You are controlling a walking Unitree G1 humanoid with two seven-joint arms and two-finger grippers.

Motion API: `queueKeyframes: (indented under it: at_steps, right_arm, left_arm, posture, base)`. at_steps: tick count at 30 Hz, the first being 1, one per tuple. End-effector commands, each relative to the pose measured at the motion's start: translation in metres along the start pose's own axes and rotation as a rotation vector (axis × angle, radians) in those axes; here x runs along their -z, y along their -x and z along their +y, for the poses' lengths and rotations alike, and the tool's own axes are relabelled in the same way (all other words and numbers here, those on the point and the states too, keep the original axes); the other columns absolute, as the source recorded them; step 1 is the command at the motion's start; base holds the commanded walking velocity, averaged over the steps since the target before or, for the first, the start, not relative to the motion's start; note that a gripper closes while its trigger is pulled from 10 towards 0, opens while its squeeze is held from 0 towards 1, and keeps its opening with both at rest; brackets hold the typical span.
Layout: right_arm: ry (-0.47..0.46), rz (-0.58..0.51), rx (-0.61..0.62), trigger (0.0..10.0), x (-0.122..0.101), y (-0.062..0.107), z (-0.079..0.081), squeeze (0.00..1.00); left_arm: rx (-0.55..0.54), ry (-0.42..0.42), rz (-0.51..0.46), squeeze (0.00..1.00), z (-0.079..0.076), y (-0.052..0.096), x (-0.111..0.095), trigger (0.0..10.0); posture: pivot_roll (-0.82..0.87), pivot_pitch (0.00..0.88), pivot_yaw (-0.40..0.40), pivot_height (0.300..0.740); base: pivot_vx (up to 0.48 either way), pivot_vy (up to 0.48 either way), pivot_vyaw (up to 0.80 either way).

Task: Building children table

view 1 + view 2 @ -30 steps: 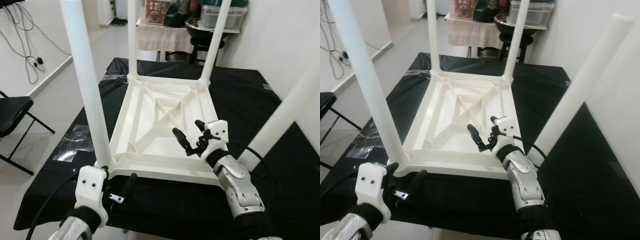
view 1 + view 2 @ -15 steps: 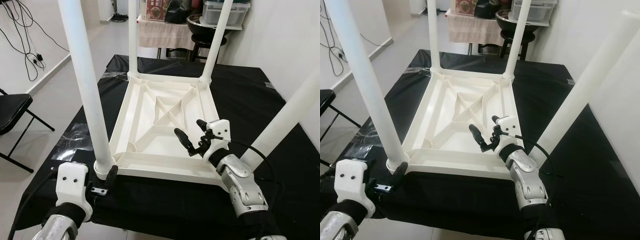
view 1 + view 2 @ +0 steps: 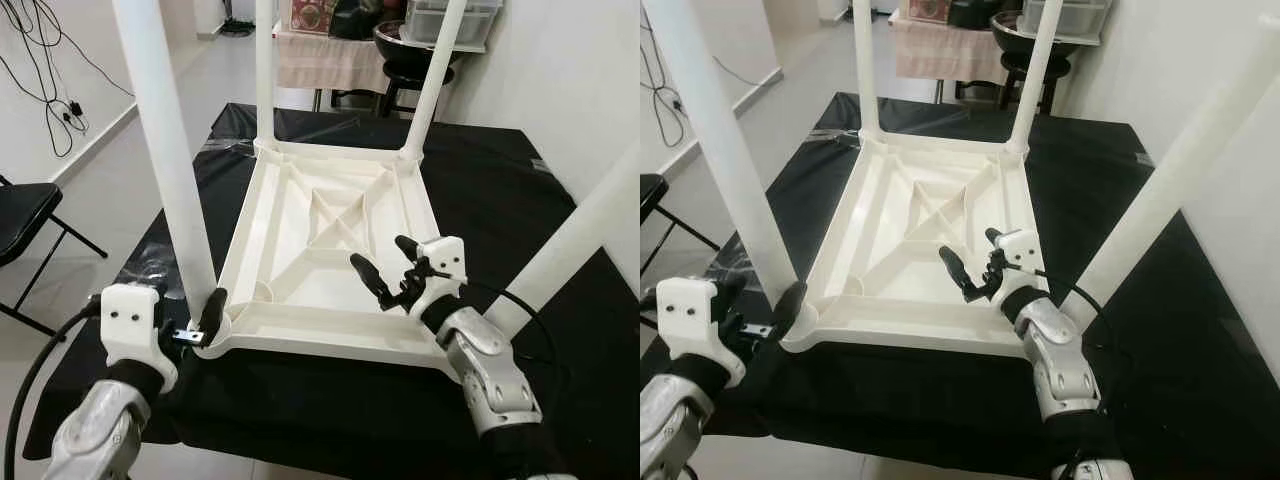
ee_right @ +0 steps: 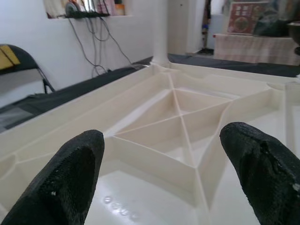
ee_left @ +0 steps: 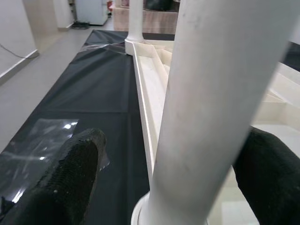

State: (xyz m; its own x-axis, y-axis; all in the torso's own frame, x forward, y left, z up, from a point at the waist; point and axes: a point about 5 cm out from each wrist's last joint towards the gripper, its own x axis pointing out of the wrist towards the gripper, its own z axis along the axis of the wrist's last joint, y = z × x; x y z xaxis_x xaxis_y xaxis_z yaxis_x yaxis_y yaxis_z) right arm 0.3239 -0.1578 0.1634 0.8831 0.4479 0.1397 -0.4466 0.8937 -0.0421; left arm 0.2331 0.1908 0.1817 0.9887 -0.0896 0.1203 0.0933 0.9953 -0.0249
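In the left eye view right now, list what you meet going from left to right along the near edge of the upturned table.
left gripper → near-left leg → near rim of the upturned table top → right gripper → near-right leg

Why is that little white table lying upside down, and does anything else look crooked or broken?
The white table lies top-down on the black cloth with all four legs up, as it would during assembly. The near right leg leans outward, unlike the others. The left claw straddles the near left leg. Nothing looks broken.
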Motion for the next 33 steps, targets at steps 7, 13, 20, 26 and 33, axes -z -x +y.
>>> queueKeyframes:
  at_steps: [7, 13, 20, 26, 33]
  right_arm:
    - [-0.11, -0.027, -0.163, 10.0, -0.007, 0.035, 0.012, 0.0]
    - [-0.186, 0.007, -0.327, 10.0, -0.02, 0.088, 0.016, 0.0]
    - [-0.137, 0.17, -0.445, 10.0, -0.049, 0.151, 0.003, 0.0]
    - [-0.074, 0.314, -0.474, 10.0, -0.072, 0.181, -0.015, 0.0]
    - [0.004, 0.402, -0.418, 10.0, -0.1, 0.197, -0.034, 0.0]
  left_arm:
    - [0.015, -0.006, 0.052, 0.0, 0.007, -0.007, 0.016, 10.0]
    - [0.051, -0.001, 0.061, 0.0, 0.008, -0.009, 0.022, 10.0]
    - [0.088, -0.01, 0.064, 0.0, 0.006, -0.013, 0.025, 10.0]
    - [0.115, -0.014, 0.068, 0.0, 0.003, -0.015, 0.028, 10.0]
    - [0.133, -0.015, 0.067, 0.0, 0.0, -0.018, 0.03, 10.0]
  posture:
    - [0.07, 0.161, -0.072, 0.74]
    - [0.03, 0.18, -0.078, 0.74]
    - [-0.02, 0.192, -0.071, 0.74]
    - [-0.04, 0.186, -0.061, 0.74]
    - [-0.05, 0.172, -0.058, 0.74]
  base:
    - [0.0, 0.0, 0.0]
    - [0.0, 0.0, 0.0]
    - [0.0, 0.0, 0.0]
    - [0.0, 0.0, 0.0]
    - [0.0, 0.0, 0.0]
